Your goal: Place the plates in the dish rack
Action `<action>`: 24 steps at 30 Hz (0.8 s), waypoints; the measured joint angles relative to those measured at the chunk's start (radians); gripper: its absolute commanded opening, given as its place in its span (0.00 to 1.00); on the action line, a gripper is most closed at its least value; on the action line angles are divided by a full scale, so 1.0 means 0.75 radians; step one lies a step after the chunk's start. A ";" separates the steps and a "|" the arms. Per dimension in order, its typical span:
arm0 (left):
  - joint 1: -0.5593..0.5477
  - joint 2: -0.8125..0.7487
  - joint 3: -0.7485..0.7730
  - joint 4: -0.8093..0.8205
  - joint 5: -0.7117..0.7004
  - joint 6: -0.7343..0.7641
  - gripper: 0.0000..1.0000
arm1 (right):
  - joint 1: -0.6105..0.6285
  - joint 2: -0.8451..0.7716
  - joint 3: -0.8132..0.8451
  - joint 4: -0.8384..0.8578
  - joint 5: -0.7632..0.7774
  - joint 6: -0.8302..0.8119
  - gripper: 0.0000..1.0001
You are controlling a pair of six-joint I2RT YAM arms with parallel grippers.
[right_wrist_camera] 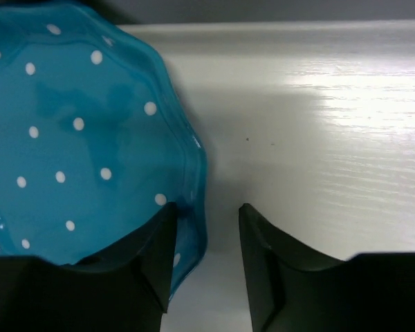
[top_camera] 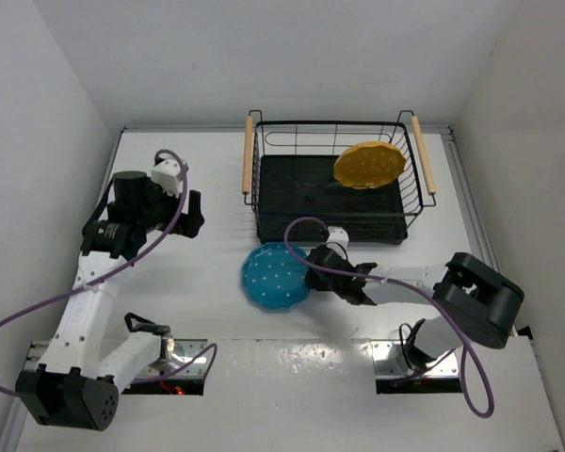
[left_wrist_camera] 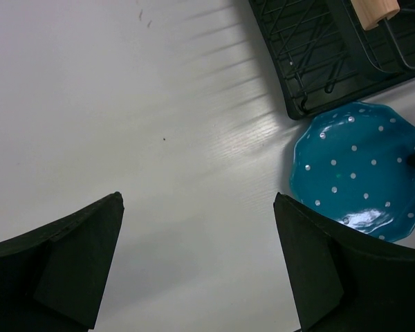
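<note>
The teal blue plate (top_camera: 273,276) lies flat on the table just in front of the dish rack (top_camera: 292,188). My right gripper (top_camera: 315,273) is at its right rim. In the right wrist view the jaws stand open astride the plate's edge (right_wrist_camera: 76,138), one finger (right_wrist_camera: 152,270) over the plate and the other outside it, with a gap left. The yellow-orange plate (top_camera: 368,164) leans inside the rack at its back right. My left gripper (top_camera: 193,215) is open and empty over bare table, left of the rack; its view shows the teal plate (left_wrist_camera: 360,173) and the rack's corner (left_wrist_camera: 311,55).
The rack has wooden handles on its left (top_camera: 248,155) and right (top_camera: 422,155) sides. White walls close the table at the back and both sides. A purple cable (top_camera: 297,226) loops above the right wrist, near the rack's front.
</note>
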 measured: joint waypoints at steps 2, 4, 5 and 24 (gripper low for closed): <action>0.000 -0.012 -0.003 -0.001 0.000 0.000 0.95 | 0.014 0.008 -0.009 0.044 0.001 0.003 0.36; -0.001 -0.019 -0.004 -0.001 -0.002 0.000 0.95 | 0.027 0.012 -0.037 0.116 0.001 0.003 0.32; -0.003 -0.020 -0.004 -0.001 -0.003 0.000 0.95 | 0.032 0.012 -0.054 0.156 -0.001 -0.001 0.24; -0.151 0.049 0.038 -0.072 0.186 0.157 0.81 | 0.127 -0.416 -0.085 0.021 -0.248 -0.847 0.00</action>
